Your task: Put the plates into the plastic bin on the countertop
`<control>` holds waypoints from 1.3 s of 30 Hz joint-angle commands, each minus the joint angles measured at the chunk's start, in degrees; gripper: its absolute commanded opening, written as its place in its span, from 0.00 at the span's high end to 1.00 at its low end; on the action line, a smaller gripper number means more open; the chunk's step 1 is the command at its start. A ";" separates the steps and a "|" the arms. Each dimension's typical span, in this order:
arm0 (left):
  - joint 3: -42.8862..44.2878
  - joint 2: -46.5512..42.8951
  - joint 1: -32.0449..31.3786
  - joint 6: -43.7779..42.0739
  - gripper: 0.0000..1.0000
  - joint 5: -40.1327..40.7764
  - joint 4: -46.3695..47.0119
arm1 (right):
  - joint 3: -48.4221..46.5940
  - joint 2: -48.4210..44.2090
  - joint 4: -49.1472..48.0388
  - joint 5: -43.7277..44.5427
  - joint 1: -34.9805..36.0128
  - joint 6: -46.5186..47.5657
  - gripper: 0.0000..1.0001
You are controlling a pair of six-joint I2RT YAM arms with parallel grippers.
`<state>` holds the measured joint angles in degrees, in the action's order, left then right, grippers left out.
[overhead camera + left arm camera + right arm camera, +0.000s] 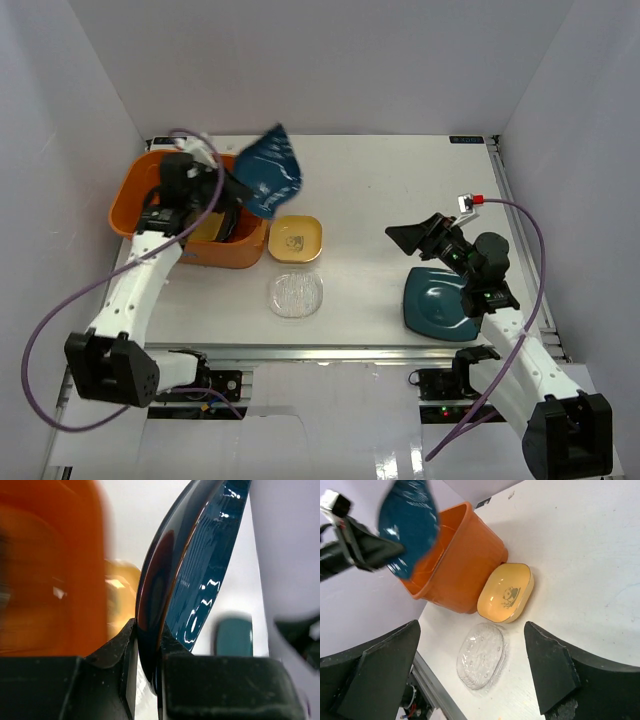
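My left gripper (238, 193) is shut on the rim of the scalloped teal plate (270, 170), holding it tilted on edge above the right end of the orange plastic bin (130, 190); the left wrist view shows the fingers (125, 650) clamping that plate (210, 560). An amber plate with a dark rim (213, 228) lies in the bin, partly hidden by the arm. The small yellow plate (296, 239) and the clear glass plate (296, 295) lie on the countertop (380, 190). My right gripper (420, 238) is open and empty, above and left of the square dark teal plate (440, 305). The black floral plate is partly in view in the bin.
White walls enclose the countertop on three sides. A metal rail (350, 350) runs along its front edge. The right wrist view shows the bin (465, 555), the yellow plate (506, 592) against its side and the glass plate (481, 656) near the rail.
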<state>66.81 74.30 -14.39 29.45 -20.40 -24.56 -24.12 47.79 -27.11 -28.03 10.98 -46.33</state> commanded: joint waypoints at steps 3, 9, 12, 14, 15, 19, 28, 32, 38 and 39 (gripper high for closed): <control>-2.46 -11.28 18.92 7.63 1.00 7.56 3.38 | 2.06 0.11 1.27 -0.97 0.35 3.26 0.09; -8.45 -7.43 25.19 12.11 1.00 10.21 8.74 | 1.62 2.22 2.93 -1.15 0.53 5.45 0.09; -8.45 -2.68 26.26 12.82 1.00 9.68 10.23 | 2.14 2.22 4.08 -0.80 0.53 6.51 0.09; -8.36 -0.84 26.52 13.26 1.00 9.68 11.28 | 2.50 1.61 4.96 -0.18 0.62 7.04 0.09; -8.45 0.57 26.52 13.52 1.00 9.94 11.89 | 2.76 1.17 6.01 0.78 0.62 7.82 0.09; -8.27 4.44 26.52 13.53 0.80 10.82 12.52 | 3.11 -0.50 10.05 5.26 0.62 10.20 0.09; -5.90 3.84 26.52 12.03 0.02 9.25 13.13 | 4.43 -4.19 26.84 20.82 0.62 15.83 0.09; -2.83 0.50 25.82 11.69 0.02 6.17 13.66 | 6.27 -4.81 31.24 24.07 0.71 15.13 0.06; 5.17 -0.74 17.23 3.25 0.02 4.05 7.97 | 6.19 -1.92 35.02 25.57 0.62 15.56 0.03; 4.83 -1.61 16.25 2.63 0.02 4.58 7.95 | 5.93 -0.43 34.94 25.40 0.71 15.48 0.03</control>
<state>68.49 76.47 5.74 36.93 -13.52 -16.10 -17.85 45.32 6.15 -4.58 11.38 -32.12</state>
